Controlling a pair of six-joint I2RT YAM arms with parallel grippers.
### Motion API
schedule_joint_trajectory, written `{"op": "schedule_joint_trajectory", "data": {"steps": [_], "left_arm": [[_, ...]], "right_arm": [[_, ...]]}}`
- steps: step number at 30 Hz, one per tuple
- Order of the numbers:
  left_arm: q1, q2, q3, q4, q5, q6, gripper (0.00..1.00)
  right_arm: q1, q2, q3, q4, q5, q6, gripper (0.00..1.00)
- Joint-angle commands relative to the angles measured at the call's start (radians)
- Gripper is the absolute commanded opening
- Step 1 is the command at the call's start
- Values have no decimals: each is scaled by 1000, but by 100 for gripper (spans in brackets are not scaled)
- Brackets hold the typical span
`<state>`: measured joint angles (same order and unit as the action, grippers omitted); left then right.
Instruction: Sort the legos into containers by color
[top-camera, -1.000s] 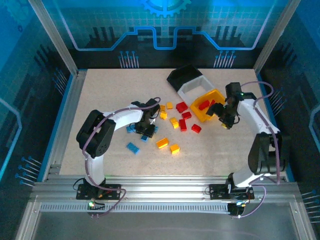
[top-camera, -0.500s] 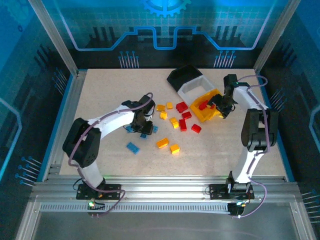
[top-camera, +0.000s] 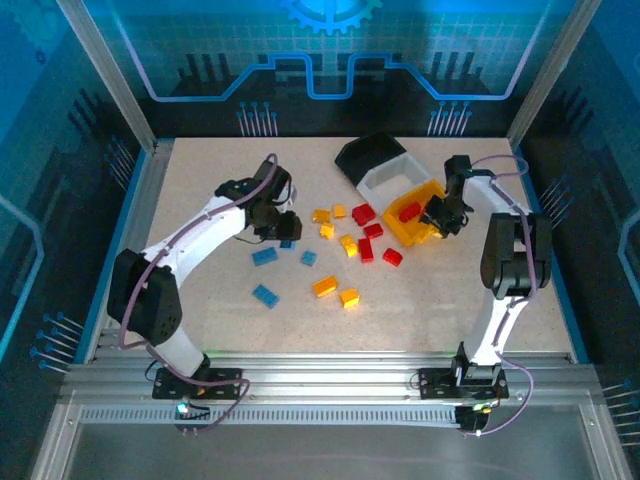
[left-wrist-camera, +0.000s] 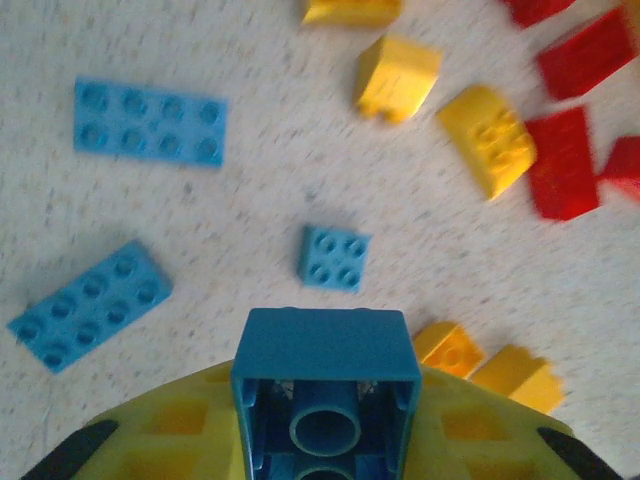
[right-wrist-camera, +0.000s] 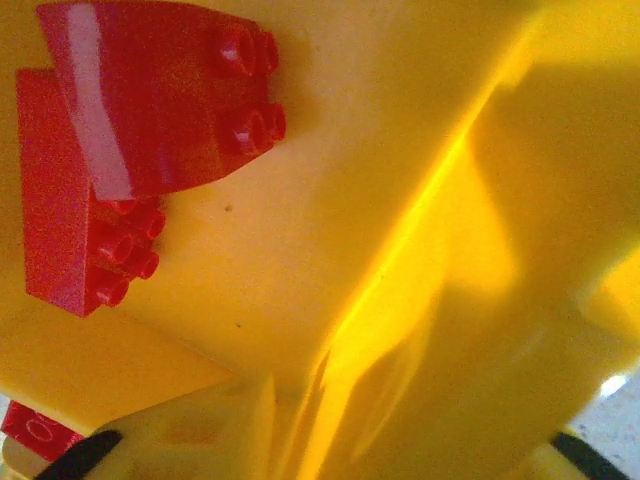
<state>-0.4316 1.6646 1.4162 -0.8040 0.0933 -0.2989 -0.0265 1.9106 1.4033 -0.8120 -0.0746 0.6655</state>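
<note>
Blue brick (left-wrist-camera: 325, 352), clamped in the left tool (top-camera: 281, 226), has lifted off the counter (top-camera: 200, 180) toward the far side, while the right tool (top-camera: 438, 213), its opening impossible to tell, has pushed deeper into the orange-yellow bin (right-wrist-camera: 430, 190) holding red bricks (right-wrist-camera: 120, 130).

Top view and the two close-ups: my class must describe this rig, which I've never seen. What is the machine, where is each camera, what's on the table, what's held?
Two robot arms are bolted at the near edge of the table, each ending in a two-finger gripper. The wide picture comes from a fixed camera above and behind them; each close-up from a camera on one wrist. On the table lie blue bricks, orange-yellow bricks and red bricks. Behind them stand three joined bins: black bin, white bin, orange-yellow bin. The left gripper holds a blue brick. The right gripper hangs over the orange-yellow bin, where sorted red bricks lie; whether it is open is unclear.
</note>
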Motion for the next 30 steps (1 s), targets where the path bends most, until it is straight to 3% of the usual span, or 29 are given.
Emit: {"op": "schedule_joint_trajectory", "data": {"steps": [1, 8, 15, 30], "left_arm": [[4, 65, 99, -10, 70, -28, 21], [3, 183, 251, -16, 113, -37, 21], [1, 244, 323, -23, 128, -26, 21], [65, 462, 571, -91, 30, -47, 21]], "right_arm": [[6, -68, -50, -36, 41, -77, 30], [57, -149, -107, -36, 48, -211, 28], [119, -181, -140, -39, 43, -233, 29], [110, 14, 75, -25, 39, -98, 30]]}}
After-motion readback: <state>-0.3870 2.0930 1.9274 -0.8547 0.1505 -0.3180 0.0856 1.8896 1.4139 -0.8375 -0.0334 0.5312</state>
